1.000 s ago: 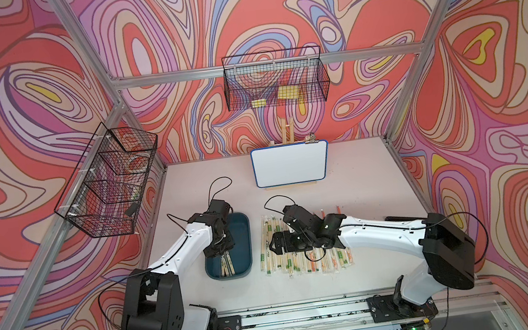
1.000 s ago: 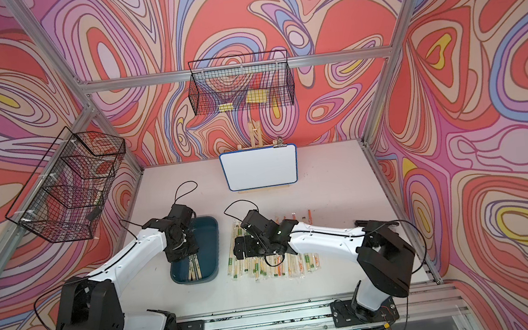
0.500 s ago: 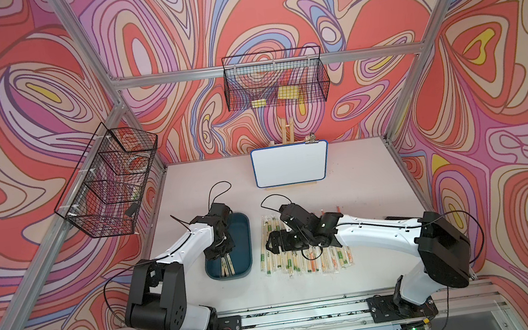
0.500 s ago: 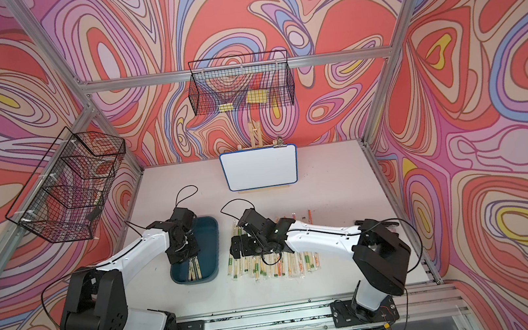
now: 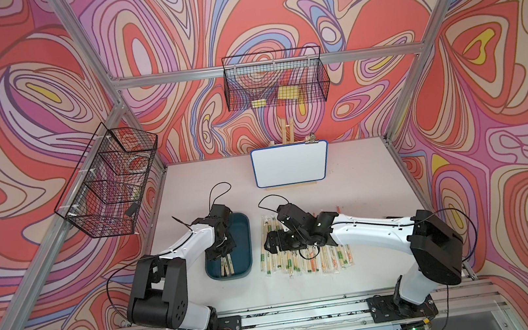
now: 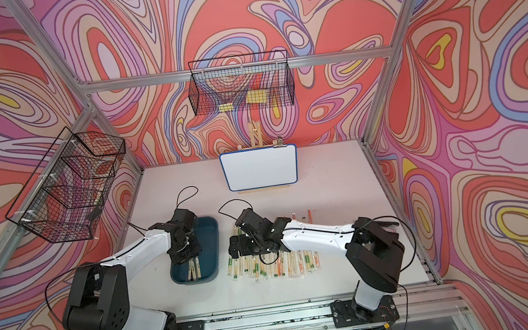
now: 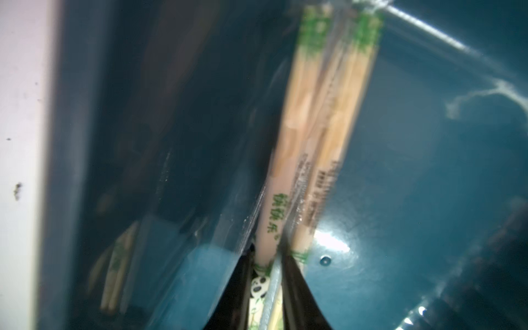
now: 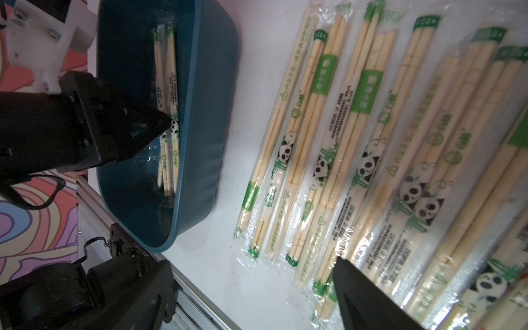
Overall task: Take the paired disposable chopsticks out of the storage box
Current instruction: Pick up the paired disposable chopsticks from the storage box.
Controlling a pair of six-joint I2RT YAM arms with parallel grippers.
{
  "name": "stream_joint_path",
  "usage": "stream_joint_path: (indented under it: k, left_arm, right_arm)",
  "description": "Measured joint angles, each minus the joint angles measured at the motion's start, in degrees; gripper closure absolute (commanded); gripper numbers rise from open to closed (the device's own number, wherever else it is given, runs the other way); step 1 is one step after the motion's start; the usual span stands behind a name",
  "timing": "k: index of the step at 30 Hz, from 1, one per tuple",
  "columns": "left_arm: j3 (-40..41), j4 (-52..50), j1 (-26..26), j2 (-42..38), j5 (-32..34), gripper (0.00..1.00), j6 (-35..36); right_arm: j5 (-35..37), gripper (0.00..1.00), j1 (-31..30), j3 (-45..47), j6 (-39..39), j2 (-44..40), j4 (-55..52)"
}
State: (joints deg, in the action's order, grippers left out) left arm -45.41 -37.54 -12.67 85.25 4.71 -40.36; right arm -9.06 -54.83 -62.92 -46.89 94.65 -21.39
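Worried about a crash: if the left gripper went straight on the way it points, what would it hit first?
Probably the floor of the shallow teal plastic storage box, since the left gripper points down into it, pinching a clear-sleeved bamboo chopstick pair; depth is unclear.

Inside the storage box (image 8: 205, 100), the left gripper (image 8: 167, 123) pinches one of the paired disposable chopsticks (image 8: 171, 71); more sleeved pairs (image 8: 357, 128) lie on the white table (image 8: 228, 271) at the box's three o'clock.

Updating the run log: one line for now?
left gripper: pinching chopsticks in box | right gripper: open over pairs on table
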Motion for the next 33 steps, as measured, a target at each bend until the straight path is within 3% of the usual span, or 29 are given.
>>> stream_joint_path:
  k: [11, 33]
  left_arm:
    - [0.15, 0.28, 0.02, -0.42, -0.5, 1.0, 0.09]
    - [-7.06, -6.6, 0.33, -5.68, -0.24, 1.0, 3.76]
  right_arm:
    - [0.0, 0.07, 0.0, 0.0, 0.11, 0.07, -0.02]
    - [-0.07, 0.06, 0.0, -0.11, 0.15, 0.7, -0.02]
